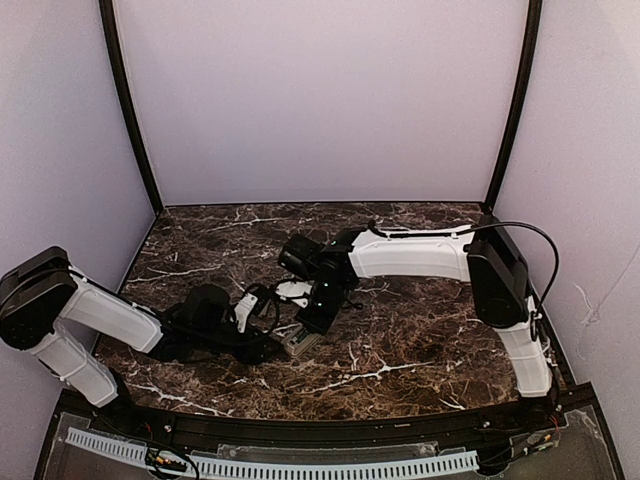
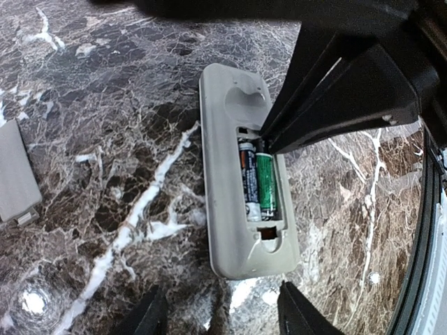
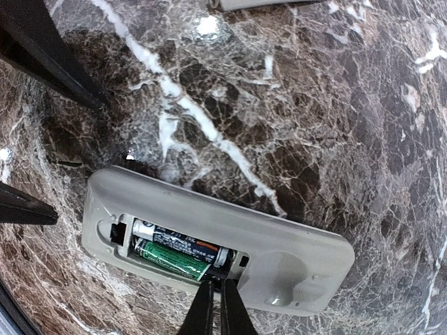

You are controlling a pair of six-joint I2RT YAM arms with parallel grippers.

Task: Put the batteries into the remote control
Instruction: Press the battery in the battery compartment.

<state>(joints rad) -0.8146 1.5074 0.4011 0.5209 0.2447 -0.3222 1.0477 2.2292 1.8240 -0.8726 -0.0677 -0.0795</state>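
The remote control point(image 2: 220, 160) lies back up on the marble table, its greyish battery bay uncovered. Two batteries rest side by side in the bay, a green one point(image 2: 265, 183) and a dark one point(image 2: 248, 178). In the right wrist view the remote control point(image 3: 279, 237) shows the same green battery point(image 3: 171, 259) and dark battery point(image 3: 181, 243). My right gripper point(image 3: 216, 285) is slightly open, its tips a little apart at the green battery's end inside the bay. My left gripper point(image 2: 220, 289) stands open just short of the remote's near end, touching nothing.
A loose grey battery cover point(image 2: 14, 171) lies flat on the table to the left of the remote. From above, both arms meet over the remote point(image 1: 302, 343) near the table's middle front. Purple walls enclose the table on three sides.
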